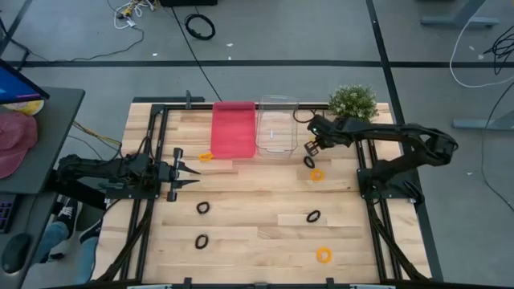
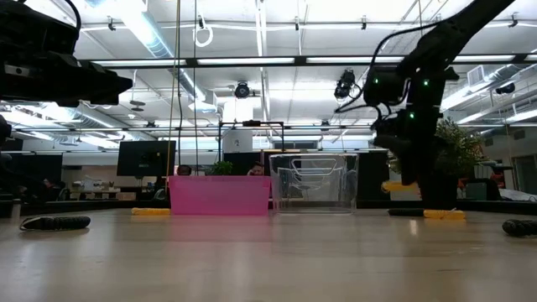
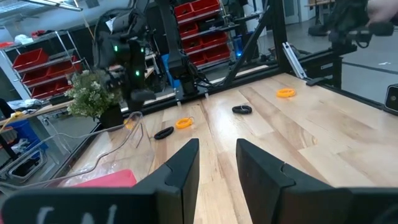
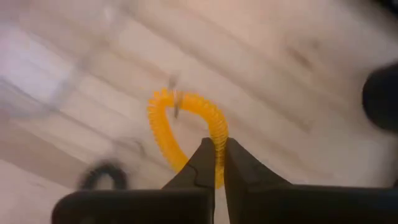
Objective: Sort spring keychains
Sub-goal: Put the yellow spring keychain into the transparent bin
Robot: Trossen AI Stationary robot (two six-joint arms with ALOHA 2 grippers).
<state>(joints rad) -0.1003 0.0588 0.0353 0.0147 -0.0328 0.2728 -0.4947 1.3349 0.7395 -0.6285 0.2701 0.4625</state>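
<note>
A: What is the biggest thing here?

B: The pale wooden plank tabletop (image 1: 265, 233). At its far edge a pink rectangular bin (image 1: 234, 129) sits just beside a clear plastic bin (image 1: 277, 127), and a small green potted plant (image 1: 352, 101) stands near the far right corner.

A: And the arms?

B: The left hand (image 1: 195, 169) hangs over the left side of the tabletop, its fingers (image 3: 180, 168) a little apart and holding nothing. The right hand (image 1: 310, 152) reaches in just to the right of the clear bin. Its two dark fingers (image 4: 205, 165) are pinched together on the rim of an orange coiled plastic keychain (image 4: 186, 134).

A: Where are the other keychains?

B: A second orange coiled loop (image 1: 317, 174) lies just beside the right hand, a third (image 1: 206, 156) near the pink bin's front left corner, and a fourth (image 1: 324, 254) near the front right. Black coiled loops lie at centre left (image 1: 202, 208), front left (image 1: 201, 240) and centre right (image 1: 313, 216), all well apart.
</note>
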